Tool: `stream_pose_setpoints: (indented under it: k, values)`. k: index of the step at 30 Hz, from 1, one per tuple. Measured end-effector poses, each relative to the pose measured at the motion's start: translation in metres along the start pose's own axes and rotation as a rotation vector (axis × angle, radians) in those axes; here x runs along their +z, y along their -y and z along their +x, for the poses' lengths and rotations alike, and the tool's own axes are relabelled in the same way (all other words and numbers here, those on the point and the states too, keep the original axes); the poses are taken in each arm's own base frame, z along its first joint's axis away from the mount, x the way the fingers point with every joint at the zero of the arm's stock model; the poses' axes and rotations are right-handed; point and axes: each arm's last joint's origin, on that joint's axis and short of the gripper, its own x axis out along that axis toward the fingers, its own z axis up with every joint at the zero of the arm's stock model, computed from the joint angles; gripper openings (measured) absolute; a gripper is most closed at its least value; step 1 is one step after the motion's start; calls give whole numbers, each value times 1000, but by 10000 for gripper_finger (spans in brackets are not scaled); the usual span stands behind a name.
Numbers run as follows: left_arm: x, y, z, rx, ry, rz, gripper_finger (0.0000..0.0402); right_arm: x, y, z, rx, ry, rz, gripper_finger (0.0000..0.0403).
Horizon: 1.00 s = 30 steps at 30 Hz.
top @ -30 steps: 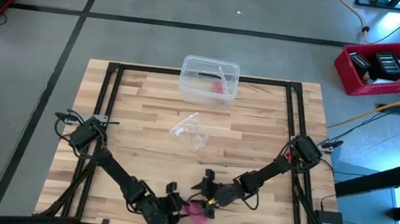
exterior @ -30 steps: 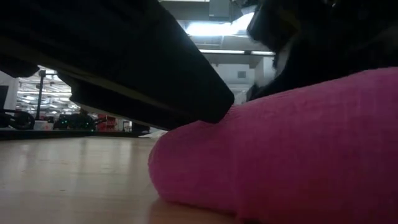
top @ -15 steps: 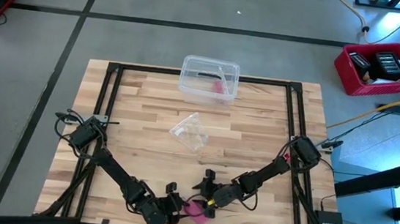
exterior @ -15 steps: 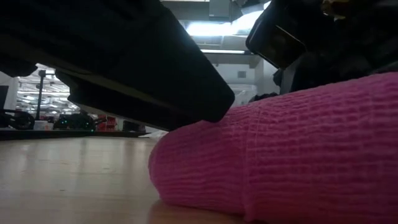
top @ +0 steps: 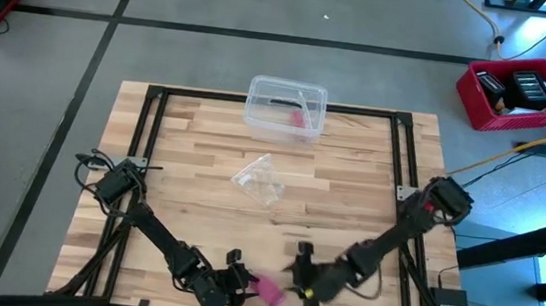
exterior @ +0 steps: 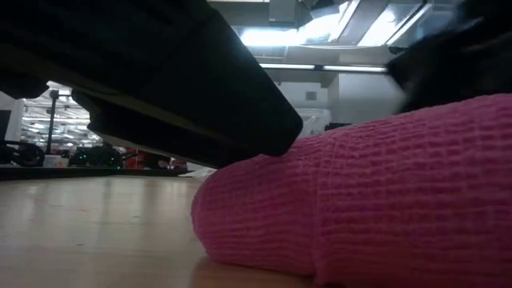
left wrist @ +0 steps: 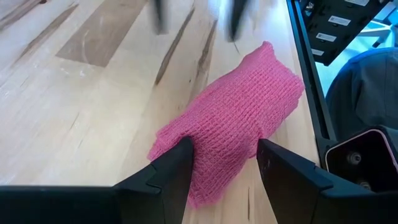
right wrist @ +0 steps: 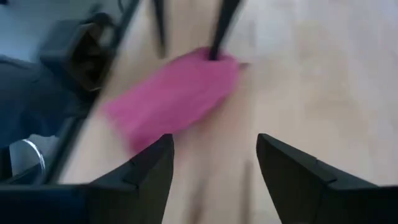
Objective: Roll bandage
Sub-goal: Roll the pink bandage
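Lying between left end effector (left wrist: 221, 165) fingers, bandage (left wrist: 233, 118); right end effector (top: 303, 277) just beside.

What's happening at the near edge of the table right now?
The left gripper has its fingers on either side of one end of the rolled pink bandage, which lies on the wooden table. The right gripper is open and clear of the bandage, just beside it. A clear plastic box and a wrapper sit farther back.

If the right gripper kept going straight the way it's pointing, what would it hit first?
Most likely the bandage, lying just ahead of the open right gripper on the table, with the left gripper beyond it.
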Motion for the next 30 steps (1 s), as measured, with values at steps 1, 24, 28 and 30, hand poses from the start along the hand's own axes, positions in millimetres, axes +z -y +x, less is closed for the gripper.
stream_pose_setpoints:
  k: [1,24,28,30]
  values:
    - [0,0,0,0,0,-2,175,-3,-6,-1,-4,11,-8,232]
    - [0,0,0,0,0,-5,175,-12,-22,10,-19,119,-21,232]
    - [0,0,0,-3,2,-8,175,-27,-21,24,-36,81,-1,232]
    - [1,0,0,-2,2,-8,175,-32,-19,31,-38,76,30,232]
